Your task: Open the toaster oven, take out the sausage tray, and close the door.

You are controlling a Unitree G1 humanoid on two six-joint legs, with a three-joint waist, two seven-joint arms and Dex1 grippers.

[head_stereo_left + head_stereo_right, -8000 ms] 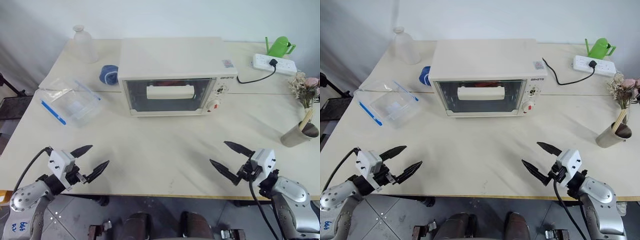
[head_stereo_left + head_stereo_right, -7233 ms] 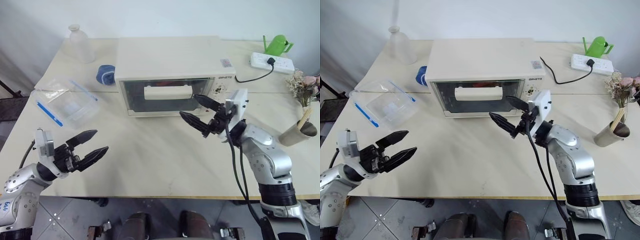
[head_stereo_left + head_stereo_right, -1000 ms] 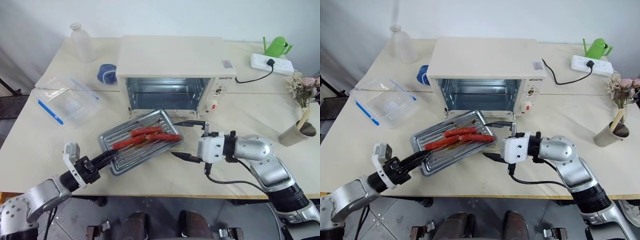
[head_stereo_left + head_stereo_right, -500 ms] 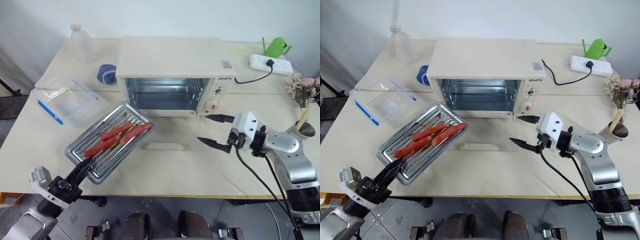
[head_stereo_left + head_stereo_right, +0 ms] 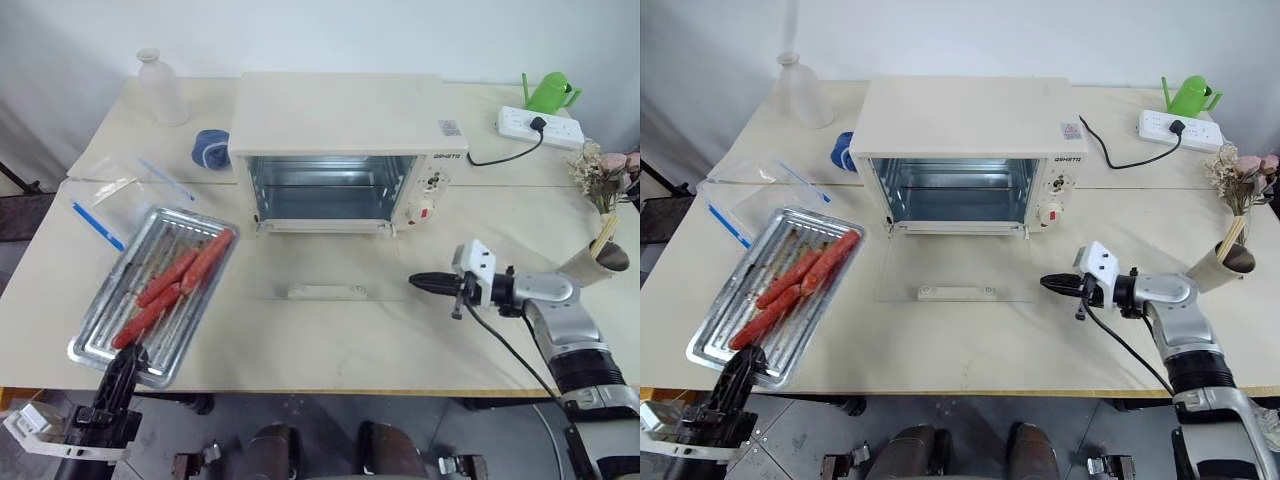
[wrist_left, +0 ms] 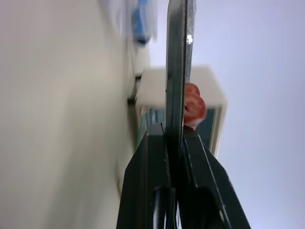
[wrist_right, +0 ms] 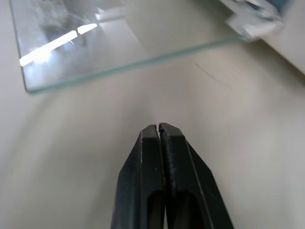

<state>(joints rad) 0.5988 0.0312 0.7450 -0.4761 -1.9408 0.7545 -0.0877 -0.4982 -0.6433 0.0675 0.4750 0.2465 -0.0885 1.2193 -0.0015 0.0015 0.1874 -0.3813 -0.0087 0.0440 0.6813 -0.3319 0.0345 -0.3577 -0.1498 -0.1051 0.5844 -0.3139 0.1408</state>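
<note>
The cream toaster oven (image 5: 335, 110) stands open at mid-table, its cavity bare. Its glass door (image 5: 330, 262) lies flat on the table in front, with the bar handle (image 5: 325, 292) at its near edge. The silver sausage tray (image 5: 170, 335), carrying several red sausages (image 5: 175, 278), is held above the table's front left, angled. My left gripper (image 5: 125, 358) is shut on its near rim; in the left wrist view the rim (image 6: 178, 71) runs up between the fingers. My right gripper (image 5: 425, 282) is shut, empty, low over the table just right of the door's right edge (image 7: 119, 62).
A clear plastic container with a blue strip (image 5: 105, 190) lies partly under the tray's far end. A bottle (image 5: 157, 85) and a blue roll (image 5: 212, 147) are at the back left. A green watering can (image 5: 548, 92), power strip (image 5: 540, 125) and cup of flowers (image 5: 605, 255) stand on the right.
My left gripper has swung the tray further left and toward the table's front edge. The right gripper has closed and settled lower beside the door's right edge.
</note>
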